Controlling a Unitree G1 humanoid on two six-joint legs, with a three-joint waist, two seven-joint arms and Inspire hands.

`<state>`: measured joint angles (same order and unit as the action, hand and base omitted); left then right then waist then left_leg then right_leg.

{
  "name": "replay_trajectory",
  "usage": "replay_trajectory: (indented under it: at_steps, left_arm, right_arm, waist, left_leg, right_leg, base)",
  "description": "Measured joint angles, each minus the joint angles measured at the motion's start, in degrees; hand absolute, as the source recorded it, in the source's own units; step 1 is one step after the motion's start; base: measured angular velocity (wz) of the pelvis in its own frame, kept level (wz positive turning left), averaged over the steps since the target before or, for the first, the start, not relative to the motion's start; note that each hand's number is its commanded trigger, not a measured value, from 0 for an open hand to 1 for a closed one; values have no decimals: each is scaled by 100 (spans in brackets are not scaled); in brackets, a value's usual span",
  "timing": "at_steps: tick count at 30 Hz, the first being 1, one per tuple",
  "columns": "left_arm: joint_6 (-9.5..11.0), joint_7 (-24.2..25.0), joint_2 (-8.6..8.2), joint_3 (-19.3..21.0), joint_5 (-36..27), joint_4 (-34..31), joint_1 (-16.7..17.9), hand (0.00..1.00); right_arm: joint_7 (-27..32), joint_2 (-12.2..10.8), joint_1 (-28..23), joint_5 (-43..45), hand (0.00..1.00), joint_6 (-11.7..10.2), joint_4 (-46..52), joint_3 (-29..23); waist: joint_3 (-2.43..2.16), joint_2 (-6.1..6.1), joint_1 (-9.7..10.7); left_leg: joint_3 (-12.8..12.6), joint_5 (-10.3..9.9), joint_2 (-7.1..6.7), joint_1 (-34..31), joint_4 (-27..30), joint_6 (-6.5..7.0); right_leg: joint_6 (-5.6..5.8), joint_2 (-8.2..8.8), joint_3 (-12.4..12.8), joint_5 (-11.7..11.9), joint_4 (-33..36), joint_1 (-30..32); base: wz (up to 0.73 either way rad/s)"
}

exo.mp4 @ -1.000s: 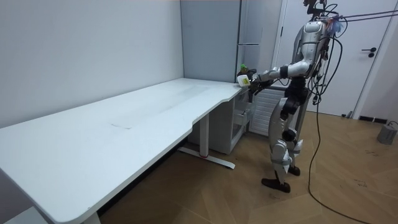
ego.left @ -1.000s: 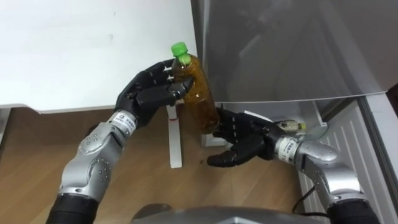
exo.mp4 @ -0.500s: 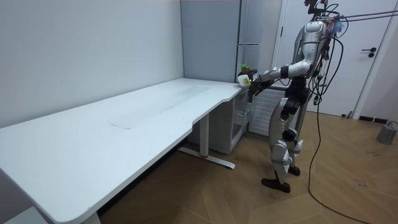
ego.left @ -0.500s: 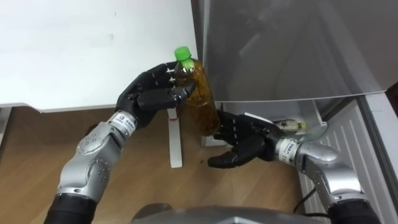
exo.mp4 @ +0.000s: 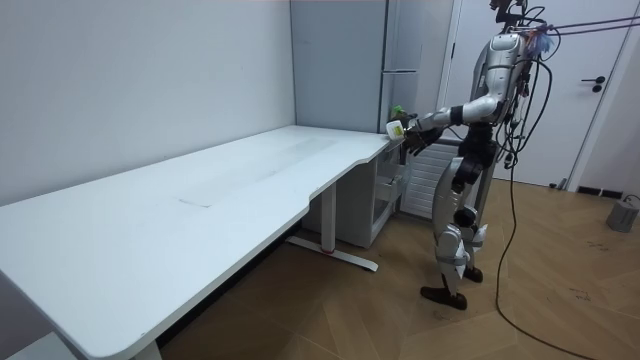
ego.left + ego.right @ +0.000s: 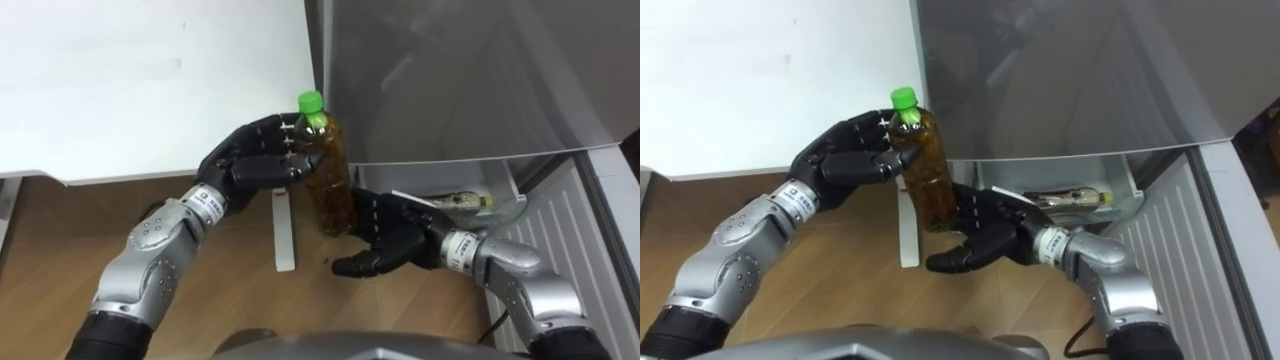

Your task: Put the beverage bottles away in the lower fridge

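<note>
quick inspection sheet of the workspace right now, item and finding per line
surface: white desk beside the fridge
job's things: tea bottle, green cap, near upright in the air; second bottle lying in the open lower drawer
clutter: nothing seen
hands: left hand curled round the tea bottle's upper part; right hand open at its base
cables: nothing seen beyond the robot's own
surroundings: wood floor, grey fridge
</note>
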<state>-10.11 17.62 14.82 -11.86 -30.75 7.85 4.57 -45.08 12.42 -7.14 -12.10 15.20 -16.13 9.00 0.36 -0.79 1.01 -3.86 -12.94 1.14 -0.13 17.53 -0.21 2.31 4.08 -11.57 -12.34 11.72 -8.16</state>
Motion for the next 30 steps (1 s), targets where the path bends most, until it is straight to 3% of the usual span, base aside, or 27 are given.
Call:
replay_trajectory:
  at_steps: [12,14,15,16,18,30]
  left_arm:
    - [-82,14,162,-420,-4,1,3,100]
    - [-83,33,162,-438,-4,1,3,100]
    - [-83,47,162,-454,-4,1,3,100]
    - [-83,60,167,-476,-4,1,3,100]
    - [-83,96,172,-506,-14,1,2,100]
    - [-84,554,197,-639,-135,1,2,100]
  right_arm:
    - [2,277,1,-125,0,107,-145,329]
    - [2,302,1,-138,27,107,-144,337]
    - [2,318,1,-141,60,108,-145,341]
    - [6,333,1,-141,80,112,-145,352]
    - [55,344,1,-141,100,117,-145,380]
    - [262,458,-7,-167,100,131,-164,686]
  waist:
    - [8,15,25]
    - [8,14,28]
    - [7,13,26]
    - [7,10,25]
    - [5,6,18]
    - [19,-8,-4]
  left_leg:
    - [3,0,0,-57,-14,0]
    - [3,0,1,-100,-5,0]
    - [3,0,1,-123,4,0]
    - [3,0,1,-128,6,0]
    - [3,0,1,-122,3,0]
    - [-33,0,6,-64,-33,0]
  right_leg:
    - [0,-2,5,0,4,70]
    - [0,-2,4,0,4,107]
    - [0,-2,3,0,5,125]
    - [0,-1,3,0,5,131]
    - [0,-2,5,0,4,127]
    - [0,-5,52,0,6,82]
  base:
    - [0]
    - [0]
    - [0]
    - [0]
    - [0]
    - [-1]
